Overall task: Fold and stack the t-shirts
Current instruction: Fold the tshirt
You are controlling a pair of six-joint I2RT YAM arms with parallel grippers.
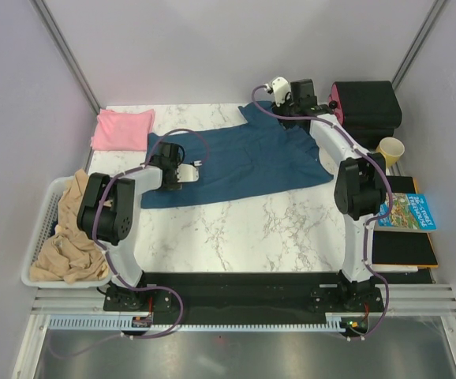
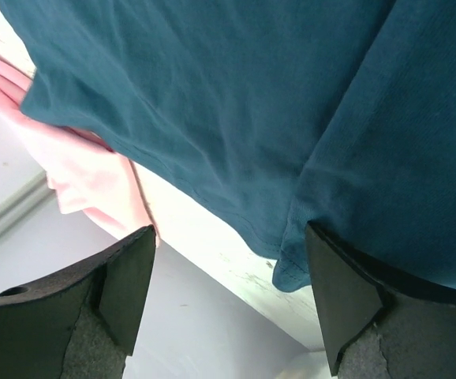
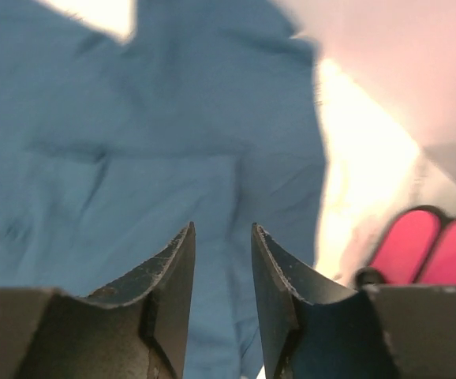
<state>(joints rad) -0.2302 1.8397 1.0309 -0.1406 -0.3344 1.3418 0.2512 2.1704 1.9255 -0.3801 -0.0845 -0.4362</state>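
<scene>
1. Teal shirt [image 1: 244, 162] lies spread and unfolded from the middle of the counter [image 1: 252, 229] toward 1 o'clock. Pink shirt [image 1: 123, 129] sits folded at 10 o'clock.
2. Risk: a pinch catching one layer, or an uneven lift, could bunch the cloth and skew the fold.
3. Left tool [image 2: 228, 233], at the teal shirt's 9 o'clock edge, is spread wide and holds nothing.
4. Right tool [image 3: 222, 229], over the shirt at 1 o'clock, is parted narrowly and empty.

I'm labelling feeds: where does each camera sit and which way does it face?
Top external: high behind the bases, looking down on the table; left arm and right arm show.
Left wrist: close on the teal shirt edge and pink shirt; open fingers show.
Right wrist: over the teal shirt; parted fingers show.
All share the teal shirt.
</scene>
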